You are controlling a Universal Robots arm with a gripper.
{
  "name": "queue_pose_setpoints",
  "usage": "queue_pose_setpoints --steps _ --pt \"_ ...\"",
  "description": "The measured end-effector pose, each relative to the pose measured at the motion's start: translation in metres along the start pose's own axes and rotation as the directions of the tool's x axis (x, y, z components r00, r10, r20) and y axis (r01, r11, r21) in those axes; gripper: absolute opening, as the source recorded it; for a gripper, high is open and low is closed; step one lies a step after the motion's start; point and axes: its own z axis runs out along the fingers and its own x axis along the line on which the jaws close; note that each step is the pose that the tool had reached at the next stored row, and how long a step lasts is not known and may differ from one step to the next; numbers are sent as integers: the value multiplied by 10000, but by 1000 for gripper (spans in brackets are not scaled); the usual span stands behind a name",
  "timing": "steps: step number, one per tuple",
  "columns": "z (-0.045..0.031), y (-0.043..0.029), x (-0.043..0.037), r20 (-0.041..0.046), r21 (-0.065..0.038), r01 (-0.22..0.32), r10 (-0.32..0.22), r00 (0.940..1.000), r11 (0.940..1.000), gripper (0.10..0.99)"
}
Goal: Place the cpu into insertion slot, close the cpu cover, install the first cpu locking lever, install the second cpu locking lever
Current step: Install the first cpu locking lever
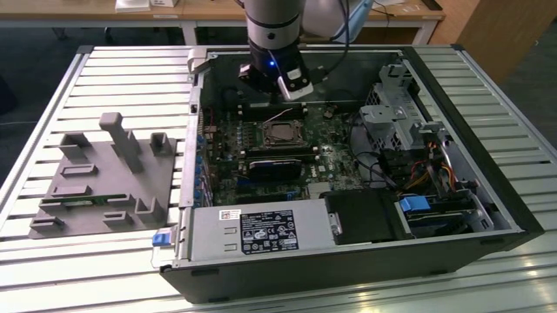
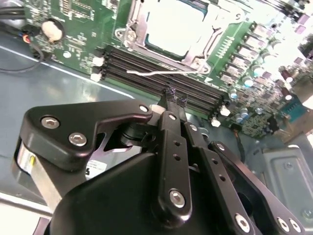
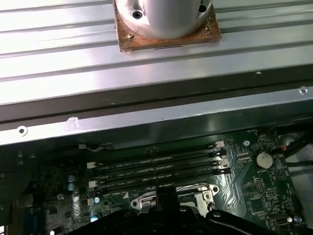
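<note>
Cpu [image 2: 173,22] in insertion slot [image 1: 263,134], cpu cover [image 2: 128,34] down; gripper [image 2: 175,97] clenched, empty, nearby. PSU label [image 1: 268,233] print unreadable.

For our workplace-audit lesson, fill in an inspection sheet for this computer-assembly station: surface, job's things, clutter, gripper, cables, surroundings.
Surface: slatted metal table carrying an open computer case.
Job's things: the cpu sits in the insertion slot, and the cpu cover lies around it. A thin wire locking lever stands out over the memory slots.
Clutter: grey fixture plate on the table at the exterior view's left.
Gripper: gripper shut, nothing seen between its tips, which are just short of the locking lever.
Cables: orange and yellow wires beside the drive cage.
Surroundings: wooden desks behind the table.
</note>
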Motion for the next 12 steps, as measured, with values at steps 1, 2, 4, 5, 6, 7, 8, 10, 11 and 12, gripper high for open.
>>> queue_pose_setpoints --steps 1,2,4,5,6,7,8,10,11,12 --pt "1 -2 8 102 -13 32 -32 9999 10000 106" --pt "3 -4 15 200 -31 60 -60 9998 10000 106" --pt "8 -7 28 402 -68 119 -116 9991 9999 106" --pt "14 -10 30 458 -78 135 -131 9989 9999 106" --pt "23 -15 30 473 -87 138 -134 9988 9999 106" --pt "30 -19 31 504 -93 147 -143 9986 9998 106" --pt "38 -22 31 549 -99 160 -154 9984 9998 106" --pt "51 -27 32 642 -115 189 -181 9978 9998 106" --pt "57 -29 32 694 -124 205 -196 9974 9997 106" --pt "63 -30 33 753 -135 224 -213 9969 9997 106"
